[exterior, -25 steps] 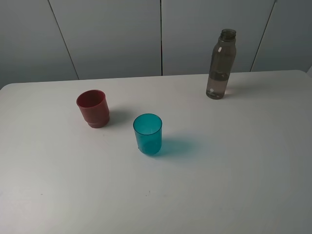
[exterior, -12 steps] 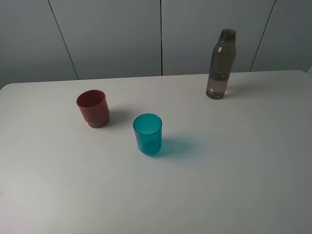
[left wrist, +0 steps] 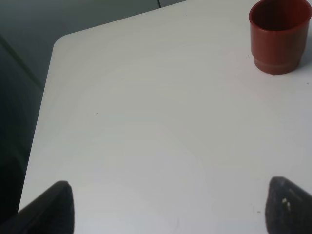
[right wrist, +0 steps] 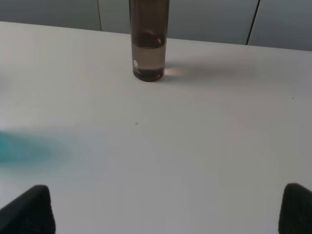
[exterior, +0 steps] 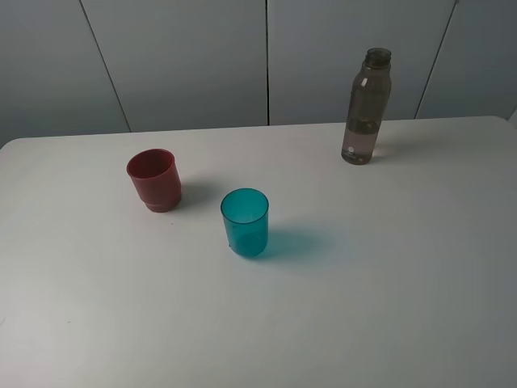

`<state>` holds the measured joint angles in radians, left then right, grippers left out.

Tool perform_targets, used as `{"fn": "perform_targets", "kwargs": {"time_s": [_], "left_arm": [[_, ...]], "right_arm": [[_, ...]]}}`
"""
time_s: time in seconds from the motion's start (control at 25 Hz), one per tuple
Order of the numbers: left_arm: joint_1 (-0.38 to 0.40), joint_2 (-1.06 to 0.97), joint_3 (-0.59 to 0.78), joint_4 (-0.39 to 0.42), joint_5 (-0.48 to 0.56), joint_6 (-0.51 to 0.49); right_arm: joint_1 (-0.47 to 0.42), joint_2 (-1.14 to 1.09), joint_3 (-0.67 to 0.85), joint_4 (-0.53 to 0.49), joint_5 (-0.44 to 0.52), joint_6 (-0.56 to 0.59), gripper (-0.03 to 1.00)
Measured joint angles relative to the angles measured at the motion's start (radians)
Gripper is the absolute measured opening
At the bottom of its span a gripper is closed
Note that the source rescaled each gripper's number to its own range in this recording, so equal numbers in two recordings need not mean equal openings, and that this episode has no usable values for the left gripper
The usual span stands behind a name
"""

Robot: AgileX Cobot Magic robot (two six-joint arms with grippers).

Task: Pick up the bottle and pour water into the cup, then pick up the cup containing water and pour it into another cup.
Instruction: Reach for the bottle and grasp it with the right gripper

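The smoky grey-brown bottle (exterior: 367, 109) stands upright at the back right of the white table, with a little water in its base; it also shows in the right wrist view (right wrist: 148, 44). The teal cup (exterior: 245, 222) stands upright near the table's middle. The dark red cup (exterior: 153, 179) stands to its back left and shows in the left wrist view (left wrist: 279, 36). Neither gripper shows in the exterior high view. My left gripper (left wrist: 168, 214) is open and empty, well short of the red cup. My right gripper (right wrist: 163, 214) is open and empty, well short of the bottle.
The white table (exterior: 388, 307) has a rounded corner (left wrist: 58, 41) and a side edge close to my left gripper. Grey wall panels (exterior: 186, 56) stand behind the table. A teal glow from the cup (right wrist: 24, 148) lies on the table in the right wrist view.
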<state>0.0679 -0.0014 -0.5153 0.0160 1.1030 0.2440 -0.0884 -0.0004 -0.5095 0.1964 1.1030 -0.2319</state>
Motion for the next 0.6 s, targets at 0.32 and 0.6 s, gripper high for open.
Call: {"fn": "perform_targets", "kwargs": {"time_s": [0.32,0.6], "left_arm": [[0.0,0.0,0.0,0.0,0.0,0.0],[0.0,0.0,0.0,0.0,0.0,0.0]], "right_arm": [[0.0,0.0,0.0,0.0,0.0,0.0,1.0],[0.0,0.0,0.0,0.002,0.0,0.0,1.0]]}}
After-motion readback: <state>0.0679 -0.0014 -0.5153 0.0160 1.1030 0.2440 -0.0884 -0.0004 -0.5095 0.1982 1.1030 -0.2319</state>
